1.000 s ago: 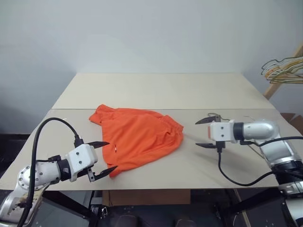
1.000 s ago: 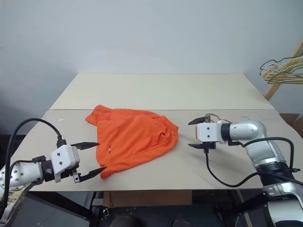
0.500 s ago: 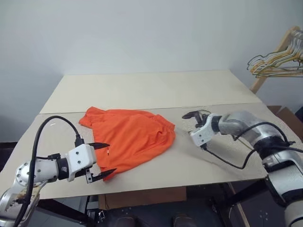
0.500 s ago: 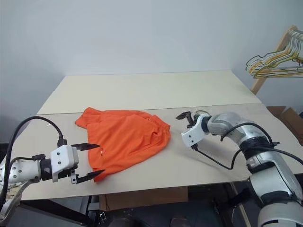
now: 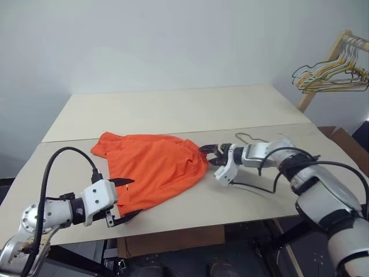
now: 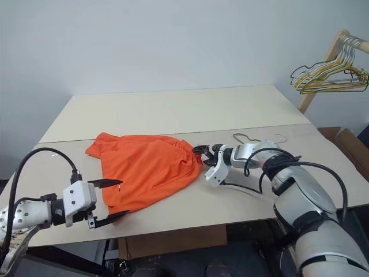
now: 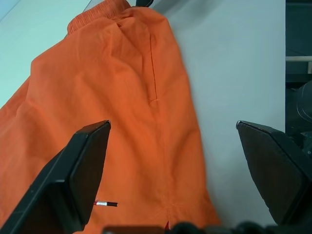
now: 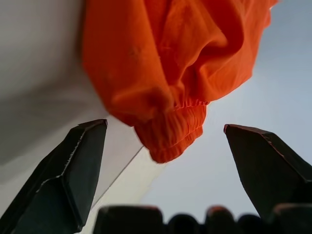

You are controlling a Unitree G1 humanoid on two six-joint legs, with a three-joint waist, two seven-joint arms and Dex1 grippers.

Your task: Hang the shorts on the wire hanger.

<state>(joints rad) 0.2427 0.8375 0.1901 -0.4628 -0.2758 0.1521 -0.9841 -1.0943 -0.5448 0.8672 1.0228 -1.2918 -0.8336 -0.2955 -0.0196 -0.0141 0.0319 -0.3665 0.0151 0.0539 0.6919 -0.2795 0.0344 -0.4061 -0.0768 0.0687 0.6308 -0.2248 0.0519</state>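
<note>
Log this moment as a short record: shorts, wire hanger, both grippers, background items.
shorts: bright orange, crumpled flat on the table
wire hanger: thin, lying on the table behind the right arm, apart from the shorts
left gripper: open, at the shorts' near corner
right gripper: open, at the shorts' gathered waistband edge
bunched hangers: on a wooden rack, far right
task state: shorts not yet on the hanger
</note>
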